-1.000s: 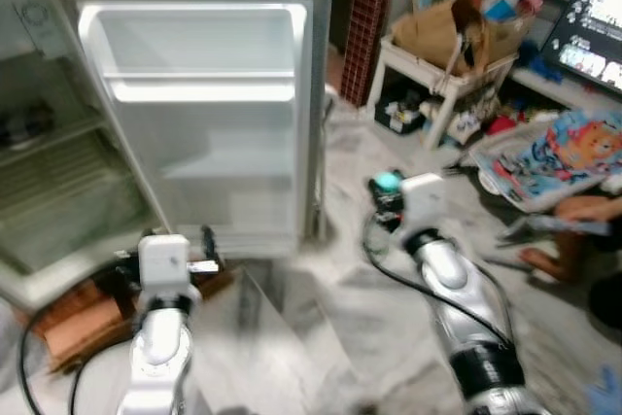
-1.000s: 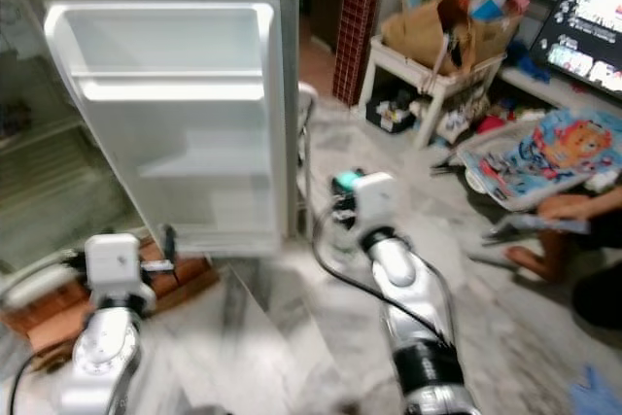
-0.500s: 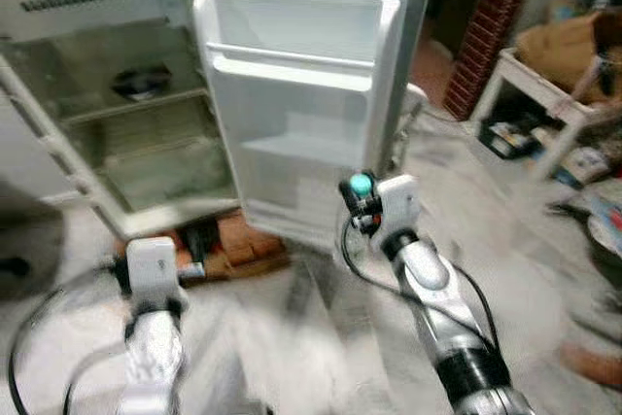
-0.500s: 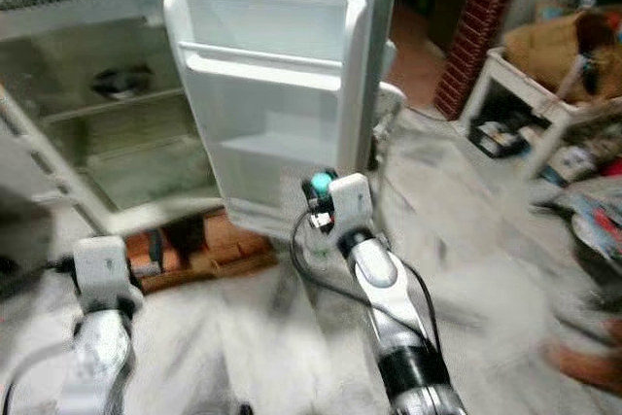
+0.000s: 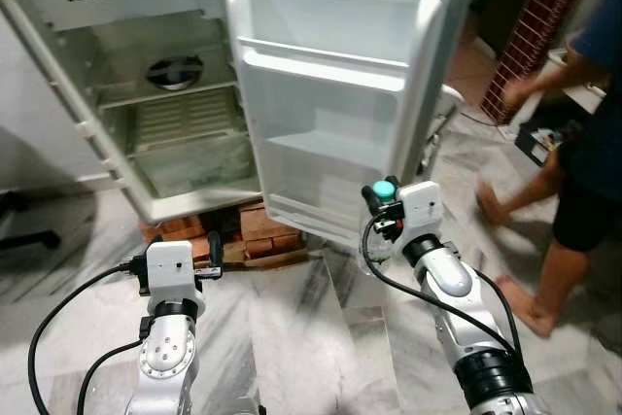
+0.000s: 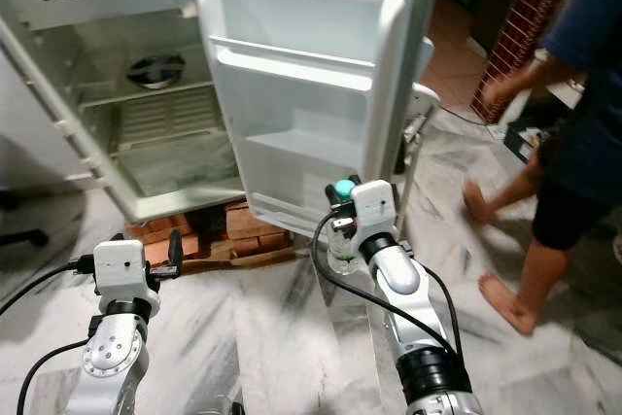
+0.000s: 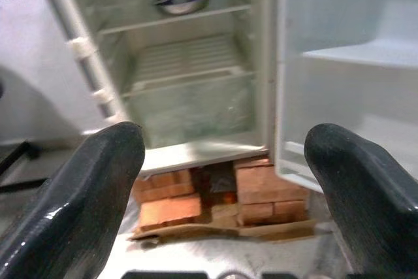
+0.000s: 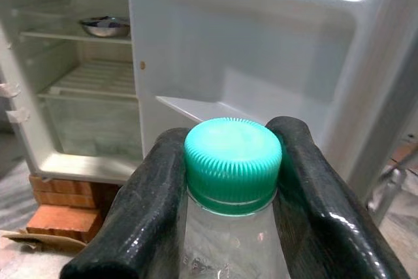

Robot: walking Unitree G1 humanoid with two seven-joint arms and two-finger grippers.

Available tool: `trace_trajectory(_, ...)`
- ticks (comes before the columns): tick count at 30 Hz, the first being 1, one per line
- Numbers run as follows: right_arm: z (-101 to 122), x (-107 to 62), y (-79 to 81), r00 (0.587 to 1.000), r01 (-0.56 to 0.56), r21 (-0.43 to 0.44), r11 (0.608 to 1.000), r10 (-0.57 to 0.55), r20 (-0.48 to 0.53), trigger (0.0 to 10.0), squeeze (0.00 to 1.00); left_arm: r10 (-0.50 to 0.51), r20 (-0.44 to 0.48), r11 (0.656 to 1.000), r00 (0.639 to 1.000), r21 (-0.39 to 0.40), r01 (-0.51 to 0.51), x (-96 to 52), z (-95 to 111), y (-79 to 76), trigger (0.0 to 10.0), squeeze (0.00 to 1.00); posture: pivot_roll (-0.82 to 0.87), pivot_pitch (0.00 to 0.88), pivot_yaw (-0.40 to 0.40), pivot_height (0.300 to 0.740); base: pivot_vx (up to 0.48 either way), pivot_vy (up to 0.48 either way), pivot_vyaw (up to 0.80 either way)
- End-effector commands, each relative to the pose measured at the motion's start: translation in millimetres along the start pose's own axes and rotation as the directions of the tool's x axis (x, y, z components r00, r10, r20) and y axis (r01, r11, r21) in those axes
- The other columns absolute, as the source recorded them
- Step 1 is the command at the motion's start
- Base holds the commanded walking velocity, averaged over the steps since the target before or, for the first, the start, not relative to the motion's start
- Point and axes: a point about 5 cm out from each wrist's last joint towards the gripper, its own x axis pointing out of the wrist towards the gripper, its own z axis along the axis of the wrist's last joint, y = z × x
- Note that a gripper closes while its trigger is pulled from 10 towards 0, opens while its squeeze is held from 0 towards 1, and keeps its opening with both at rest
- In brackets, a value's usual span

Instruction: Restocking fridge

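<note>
In the upper left an open fridge (image 5: 175,94) is standing on bricks (image 5: 243,240) over the marble floor (image 5: 292,337). The left gripper (image 7: 222,181) is hanging wide apart at lower left. At centre the right gripper (image 8: 232,181) is clamping a green-capped bottle (image 8: 232,161). At right a person (image 5: 573,143) is standing barefoot.

1. Left gripper (image 7: 222,181): two thick, glossy black fingers (image 7: 72,194) with rounded tips.
2. Right gripper (image 8: 232,161): the same glossy black.
3. Behind each gripper sits a white boxy wrist housing (image 5: 173,264).
4. Silver jointed forearms (image 5: 457,298) follow, trailing looped black cables (image 5: 58,323).
</note>
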Motion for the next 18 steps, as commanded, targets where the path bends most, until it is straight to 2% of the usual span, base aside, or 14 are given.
trace_trajectory(1,11,5.6,7.8,0.999,-0.016,0.019,1.0,0.015,0.051,10.0,0.0,0.018,-0.002,1.0,1.0,0.006,-0.018,-1.5,-1,7.9,10.0,0.0,0.01,0.043,0.012,0.74,0.296,0.0,0.0)
trace_trajectory(4,11,3.8,4.8,0.998,0.002,0.02,1.0,-0.003,0.055,10.0,0.0,0.008,0.002,1.0,1.0,-0.002,-0.008,-4.1,-1,8.1,10.0,0.0,0.01,0.043,0.011,0.74,0.289,0.0,0.0)
trace_trajectory(5,11,-0.5,-1.5,0.998,0.03,0.018,0.999,-0.031,0.058,10.0,0.0,-0.016,0.027,1.0,0.999,-0.003,0.016,-10.2,1,7.9,10.0,0.0,0.01,0.043,0.011,0.74,0.0,0.0,0.0)
trace_trajectory(6,11,-0.5,-1.5,0.998,0.03,0.018,0.999,-0.031,0.058,10.0,0.0,-0.016,0.027,1.0,0.999,-0.003,0.016,-10.2,1,7.9,10.0,0.0,0.01,0.043,0.011,0.74,0.0,0.0,0.0)
trace_trajectory(7,10,-6.9,-8.8,0.997,0.059,0.019,0.998,-0.06,0.055,10.0,0.0,-0.035,0.052,0.999,0.998,0.0,0.035,-18.4,3,8.2,10.0,0.0,0.0,0.043,0.01,0.74,0.0,0.0,0.0)
trace_trajectory(9,9,-10.6,-12.1,0.996,0.071,0.015,0.997,-0.072,0.051,10.0,0.0,-0.034,0.057,0.999,0.998,0.0,0.034,-22.7,1,9.5,10.0,0.0,0.0,0.04,0.01,0.74,0.0,0.0,0.0)
trace_trajectory(11,5,-18.0,-17.2,0.995,0.095,0.009,0.995,-0.096,0.038,10.0,0.0,-0.02,0.064,0.999,0.998,0.034,0.018,-29.4,-3,14.1,10.0,0.0,0.0,0.04,0.01,0.74,0.0,0.0,0.0)
trace_trajectory(16,1,-30.8,-25.0,0.99,0.139,-0.003,0.99,-0.139,0.023,10.0,0.0,-0.02,0.055,0.999,0.998,0.036,0.018,-33.2,-4,16.5,10.0,0.0,0.0,0.034,0.009,0.74,0.0,0.0,0.0)
trace_trajectory(18,-5,-42.7,-27.7,0.988,0.152,-0.009,0.988,-0.152,0.003,10.0,0.0,-0.025,0.066,0.999,0.998,0.035,0.022,-33.1,-1,15.0,10.0,0.0,0.0,0.034,0.009,0.74,0.0,0.0,0.0)
